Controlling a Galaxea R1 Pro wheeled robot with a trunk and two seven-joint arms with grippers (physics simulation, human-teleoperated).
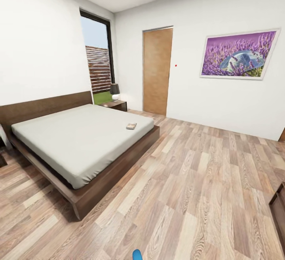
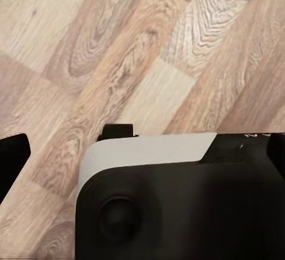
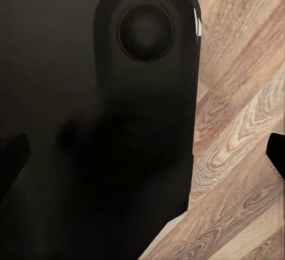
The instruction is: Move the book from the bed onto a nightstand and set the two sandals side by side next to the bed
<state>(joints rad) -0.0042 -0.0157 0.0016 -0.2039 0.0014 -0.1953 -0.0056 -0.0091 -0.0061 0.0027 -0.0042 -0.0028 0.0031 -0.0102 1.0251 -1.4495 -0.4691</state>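
Book (image 1: 131, 126) on bed (image 1: 79, 141); lamp (image 1: 114, 91) on nightstand (image 1: 114, 105); sandal (image 1: 137, 255) on floor (image 1: 198, 196).

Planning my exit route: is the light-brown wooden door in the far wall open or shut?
Shut. The light-brown wooden door fills its frame flush with the white wall, no gap or room visible beyond.

Head faces bed (image 1: 79, 141); wrists look floorward (close) (image 2: 119, 64).
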